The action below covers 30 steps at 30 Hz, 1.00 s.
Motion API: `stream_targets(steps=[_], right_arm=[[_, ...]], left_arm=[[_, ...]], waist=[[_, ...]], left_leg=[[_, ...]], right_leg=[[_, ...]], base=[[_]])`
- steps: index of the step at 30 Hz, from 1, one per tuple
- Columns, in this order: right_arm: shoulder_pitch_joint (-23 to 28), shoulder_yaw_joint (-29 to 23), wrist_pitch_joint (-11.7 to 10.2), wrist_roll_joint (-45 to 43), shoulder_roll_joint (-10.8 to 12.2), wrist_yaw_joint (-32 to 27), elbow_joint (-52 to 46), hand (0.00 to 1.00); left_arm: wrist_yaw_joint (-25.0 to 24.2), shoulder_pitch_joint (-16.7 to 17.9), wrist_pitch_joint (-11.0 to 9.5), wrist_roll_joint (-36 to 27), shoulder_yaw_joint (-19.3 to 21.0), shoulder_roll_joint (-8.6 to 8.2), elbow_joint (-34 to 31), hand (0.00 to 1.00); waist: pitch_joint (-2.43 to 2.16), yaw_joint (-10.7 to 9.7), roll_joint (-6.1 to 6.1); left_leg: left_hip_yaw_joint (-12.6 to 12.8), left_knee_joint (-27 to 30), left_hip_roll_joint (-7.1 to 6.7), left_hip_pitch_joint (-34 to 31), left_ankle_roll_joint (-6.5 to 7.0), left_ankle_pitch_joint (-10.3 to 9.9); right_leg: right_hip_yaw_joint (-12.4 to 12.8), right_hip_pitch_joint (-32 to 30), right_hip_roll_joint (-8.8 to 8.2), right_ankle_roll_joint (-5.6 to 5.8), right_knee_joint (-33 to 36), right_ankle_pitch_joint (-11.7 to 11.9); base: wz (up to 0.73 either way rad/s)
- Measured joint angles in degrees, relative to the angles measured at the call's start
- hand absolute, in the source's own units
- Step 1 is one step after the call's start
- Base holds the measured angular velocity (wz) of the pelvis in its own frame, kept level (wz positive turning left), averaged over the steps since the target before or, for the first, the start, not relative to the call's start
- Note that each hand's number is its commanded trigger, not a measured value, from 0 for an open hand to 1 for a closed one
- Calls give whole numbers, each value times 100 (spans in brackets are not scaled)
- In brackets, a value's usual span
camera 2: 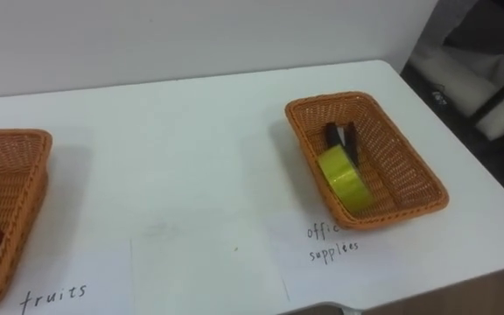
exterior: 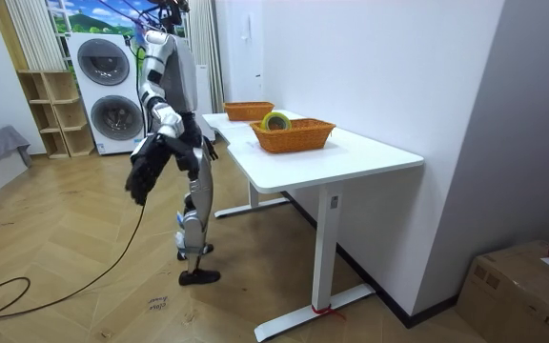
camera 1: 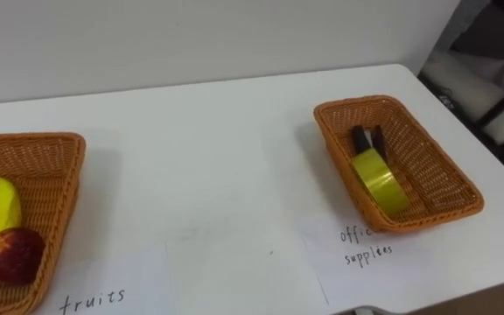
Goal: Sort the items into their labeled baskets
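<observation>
Two dark items partly behind tape roll, rt basket.

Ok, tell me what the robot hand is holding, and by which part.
Nothing, it seems: the right robot hand hangs low beside the robot, away from the table, and no item shows in it.

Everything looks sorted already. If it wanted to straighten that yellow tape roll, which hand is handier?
Right, probably. The yellow tape roll lies in the office supplies basket on the robot's right side; the fruits basket sits far left.
</observation>
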Motion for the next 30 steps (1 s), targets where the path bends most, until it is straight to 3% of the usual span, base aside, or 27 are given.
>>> stream_targets(steps=[7,10,15,22,25,30], right_arm=[[45,27,-15,144,243,115,924,0],[92,449,-53,101,428,279,1234,0],[-30,1107,63,-88,730,861,1992,0],[-204,2272,229,-827,792,1700,2553,0],[-355,2847,237,-1754,827,2213,2620,0],[-480,3448,231,-2502,859,2829,2677,0]], left_arm=[[-54,7,-1,7,0,1,15,0],[-74,-33,-1,-6,-8,-16,35,0],[-128,-111,-4,-8,-11,-152,298,0],[-133,-134,5,-8,-150,-298,470,0],[-134,-188,0,-6,-265,-333,583,0],[-60,-249,-6,36,-483,-363,742,0]], waist=[[13,13,46],[14,20,78],[4,97,193],[-1,385,274],[8,563,297],[16,697,319]], left_leg=[[2,5,-9,29,1,1],[-2,-21,-6,45,-3,-2],[2,-37,-20,88,-3,-5],[-77,-22,-41,173,-1,-21],[-107,0,-39,177,-1,-21],[-254,8,-62,181,-2,-22]], right_leg=[[8,-6,-2,-3,-11,-14],[-3,23,0,-4,-20,-15],[1,16,-12,2,-2,-50],[-17,120,-25,12,-22,-58],[-37,154,-23,11,-26,-58],[-188,254,-33,9,-111,-56]], base=[[0],[0],[-1],[3],[4],[15]])
